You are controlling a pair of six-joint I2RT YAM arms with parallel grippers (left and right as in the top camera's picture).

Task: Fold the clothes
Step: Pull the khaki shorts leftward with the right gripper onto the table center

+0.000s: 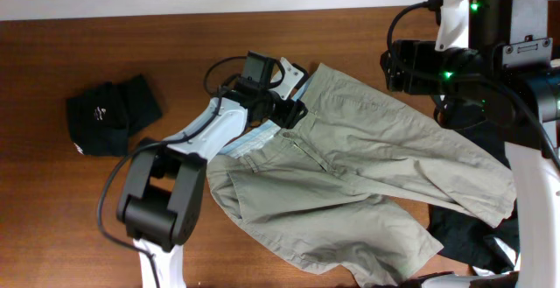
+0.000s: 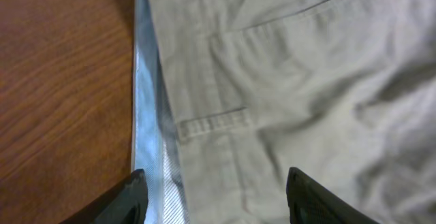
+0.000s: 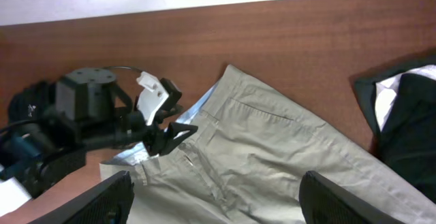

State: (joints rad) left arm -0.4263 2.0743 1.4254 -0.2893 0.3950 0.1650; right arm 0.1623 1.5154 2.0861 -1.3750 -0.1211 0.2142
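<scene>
The khaki-beige shorts [image 1: 367,174] lie spread across the middle and right of the table, waistband at the left with the pale blue lining [image 2: 146,115] showing. My left gripper [image 1: 293,111] is open low over the waistband, its fingers [image 2: 221,200] straddling the lining edge and a belt loop. My right gripper [image 1: 394,67] is open and empty, held high above the shorts [image 3: 272,156], which show between its fingers [image 3: 218,200]. The left gripper also shows in the right wrist view [image 3: 174,132].
A folded black garment [image 1: 109,117] lies at the far left. A black and white garment [image 1: 472,235] lies at the lower right, partly under the shorts; it also shows in the right wrist view [image 3: 405,108]. Bare brown table [image 1: 131,52] lies behind.
</scene>
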